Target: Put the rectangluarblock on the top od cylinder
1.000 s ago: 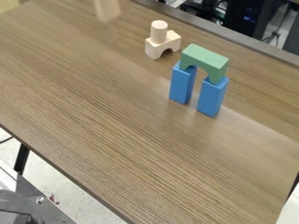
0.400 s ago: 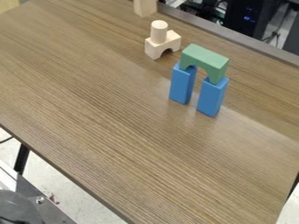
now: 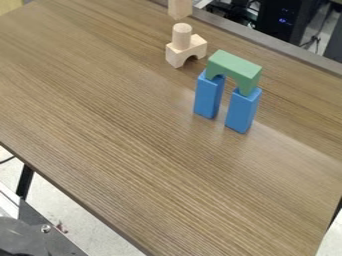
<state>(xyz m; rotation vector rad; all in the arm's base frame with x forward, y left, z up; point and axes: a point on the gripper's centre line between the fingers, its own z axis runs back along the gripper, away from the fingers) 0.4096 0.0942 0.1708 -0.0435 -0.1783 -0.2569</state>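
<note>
Camera view: I see the block [image 3: 180, 9] at the top edge, upright, just above the cylinder [image 3: 182, 37] and apart from it. I cannot tell whether the gripper is clamped, apart or together. Handling, as judged: light, rigid wood; low slip risk; not fragile. Take hold squarely across opposite side faces, high up, leaving the lower end free for seating.

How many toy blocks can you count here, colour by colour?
Blue uprights: 2
Green arch: 1
Plain wood: 3 (cylinder, notched block under it, block at the top edge)
Total: 6
</note>
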